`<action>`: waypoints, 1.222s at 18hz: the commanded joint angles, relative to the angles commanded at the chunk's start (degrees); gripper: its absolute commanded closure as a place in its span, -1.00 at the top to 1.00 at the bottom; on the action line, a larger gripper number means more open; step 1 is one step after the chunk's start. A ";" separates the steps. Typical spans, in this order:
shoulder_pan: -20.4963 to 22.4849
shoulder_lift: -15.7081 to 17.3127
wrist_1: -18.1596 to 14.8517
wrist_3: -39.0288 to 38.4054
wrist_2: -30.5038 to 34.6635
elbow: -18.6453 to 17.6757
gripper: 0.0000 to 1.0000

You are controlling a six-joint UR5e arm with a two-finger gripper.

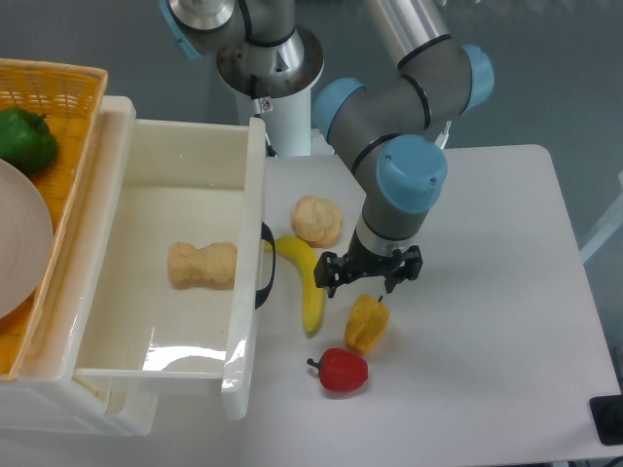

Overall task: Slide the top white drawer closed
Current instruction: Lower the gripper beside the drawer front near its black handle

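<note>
Top white drawer (165, 282): pulled fully open at table's left, holding a beige bread-like piece (202, 264), black handle (267, 265) touching banana (306, 281). Gripper (369, 275): fingers spread, empty, hovering just above yellow pepper (367, 323), beside the banana.

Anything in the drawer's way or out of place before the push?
The banana lies right against the top white drawer front, its tip at the black handle. The gripper hovers above, beside the yellow pepper.
</note>
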 joint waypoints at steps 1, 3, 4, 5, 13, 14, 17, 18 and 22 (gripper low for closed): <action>-0.44 -0.26 0.00 0.00 0.09 -0.09 1.00; -1.06 -0.53 0.00 -0.18 0.00 -0.44 1.00; -1.15 -0.44 0.00 -0.61 0.00 -0.44 1.00; -1.32 -0.44 -0.09 -0.79 0.00 -0.44 1.00; -2.38 -0.44 -0.35 -0.97 -0.35 -0.61 1.00; -2.38 -0.44 -0.44 -0.97 -0.53 -0.62 1.00; -2.55 -0.35 -0.53 -0.88 -0.62 -0.62 1.00; -2.90 -0.35 -0.79 -0.88 -0.62 -0.62 1.00; -3.43 -0.18 -0.79 -0.97 -0.62 -0.62 1.00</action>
